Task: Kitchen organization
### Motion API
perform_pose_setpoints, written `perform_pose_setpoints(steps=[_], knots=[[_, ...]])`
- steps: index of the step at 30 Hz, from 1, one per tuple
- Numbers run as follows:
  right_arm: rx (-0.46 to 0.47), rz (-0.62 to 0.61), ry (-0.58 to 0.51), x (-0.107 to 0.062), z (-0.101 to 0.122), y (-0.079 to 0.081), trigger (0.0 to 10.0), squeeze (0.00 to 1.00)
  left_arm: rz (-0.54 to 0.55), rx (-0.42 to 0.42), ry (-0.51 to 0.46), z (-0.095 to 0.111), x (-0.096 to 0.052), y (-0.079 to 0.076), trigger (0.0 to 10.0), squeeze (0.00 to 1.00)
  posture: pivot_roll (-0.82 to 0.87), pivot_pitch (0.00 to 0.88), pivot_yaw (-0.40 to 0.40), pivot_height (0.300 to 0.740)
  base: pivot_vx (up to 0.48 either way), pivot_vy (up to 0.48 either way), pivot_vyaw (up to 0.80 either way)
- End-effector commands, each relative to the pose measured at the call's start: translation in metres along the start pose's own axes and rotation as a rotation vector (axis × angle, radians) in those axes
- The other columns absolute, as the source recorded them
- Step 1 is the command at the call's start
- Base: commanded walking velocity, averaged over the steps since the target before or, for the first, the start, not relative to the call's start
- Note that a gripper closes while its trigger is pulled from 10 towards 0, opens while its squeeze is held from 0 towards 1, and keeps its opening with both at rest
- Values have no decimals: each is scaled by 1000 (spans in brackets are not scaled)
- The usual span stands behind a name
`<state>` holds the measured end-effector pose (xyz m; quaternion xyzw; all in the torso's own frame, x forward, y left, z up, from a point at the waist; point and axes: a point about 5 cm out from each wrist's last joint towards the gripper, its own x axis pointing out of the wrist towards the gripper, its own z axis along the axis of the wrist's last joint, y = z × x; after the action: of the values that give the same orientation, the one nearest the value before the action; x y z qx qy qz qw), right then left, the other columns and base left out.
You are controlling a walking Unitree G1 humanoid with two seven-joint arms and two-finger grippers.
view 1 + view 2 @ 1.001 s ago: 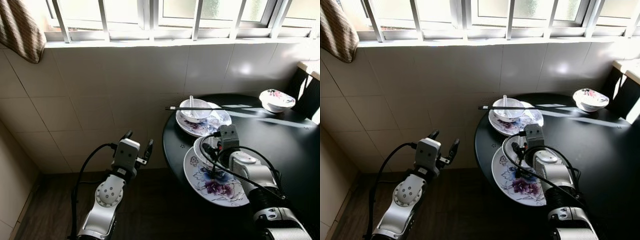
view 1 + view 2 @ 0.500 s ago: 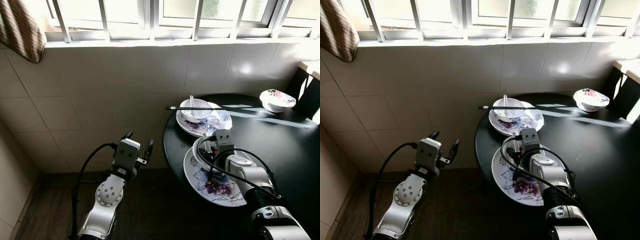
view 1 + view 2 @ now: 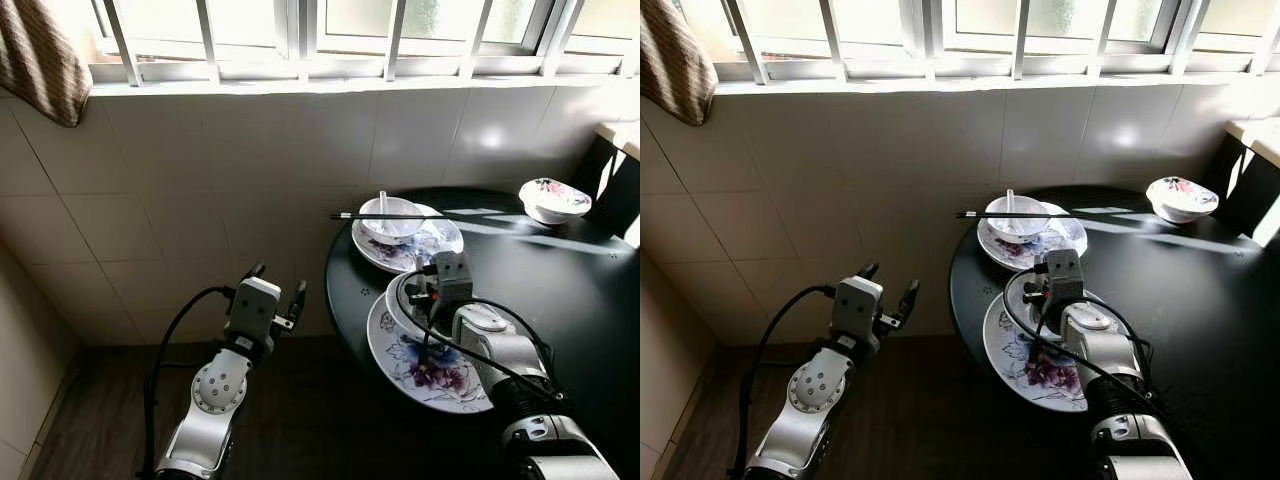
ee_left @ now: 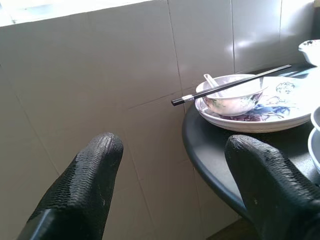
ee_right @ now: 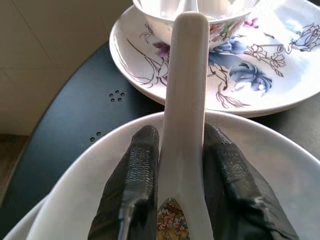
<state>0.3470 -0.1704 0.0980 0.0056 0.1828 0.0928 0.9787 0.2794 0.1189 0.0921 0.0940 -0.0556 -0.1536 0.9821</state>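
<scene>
Nearest, lower left of frame, the left gripper (image 3: 276, 290) hangs off the table's edge, fingers spread and empty. At centre right, the right gripper (image 5: 180, 165) is clenched on a white spoon (image 5: 184, 100) above the bowl (image 5: 280, 165) on the near floral plate (image 3: 440, 375). Beyond, chopsticks (image 3: 400, 216) lie across the far bowl (image 3: 392, 222).

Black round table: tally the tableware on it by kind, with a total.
Floral-patterned white plates: 2, a far one and a near one.
White bowls: 3, one on the far plate, one on the near plate, one alone at the far side.
White ceramic spoons: 2, one in the far bowl, one pinched by the right gripper.
Black chopsticks laid across the far bowl: 1 set.
Total: 8
</scene>
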Motion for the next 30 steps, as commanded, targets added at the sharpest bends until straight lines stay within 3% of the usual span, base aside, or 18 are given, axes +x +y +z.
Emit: perform_pose_setpoints(steps=[1,7,11,13,15,17,18,22,30], knots=[[-29,-5,-69,-3,10,6,0,0,-13,11,0,2,3,-1,10000,0,47,0,-11,740,0,0,0],[-38,-11,-156,-8,21,11,0,0,-17,11,2,1,3,-1,10000,0,43,0,-6,740,0,0,0],[-52,-40,-248,-12,36,9,0,0,-19,10,2,1,3,-1,10000,0,42,0,-6,740,0,0,0],[-76,-70,-360,-19,53,8,0,0,-13,1,-1,1,4,0,10000,0,42,0,-6,740,0,0,0],[-81,-75,-383,-20,56,8,0,0,-11,-3,-1,1,4,0,10000,0,42,0,-6,740,0,0,0],[-165,-103,-485,-27,71,10,0,0,-1,-18,2,0,4,2,10000,0,43,0,-7,740,0,0,0],[-165,-103,-485,-27,71,10,0,0,-1,-18,2,0,4,2,10000,0,43,0,-7,740,0,0,0],[-350,-89,-659,-41,91,30,0,0,10,-29,-1,1,4,4,10000,0,47,0,-7,740,0,240,400],[-392,-48,-678,-43,84,45,0,0,12,-35,-2,0,4,4,10000,0,49,0,-7,740,0,480,800]])
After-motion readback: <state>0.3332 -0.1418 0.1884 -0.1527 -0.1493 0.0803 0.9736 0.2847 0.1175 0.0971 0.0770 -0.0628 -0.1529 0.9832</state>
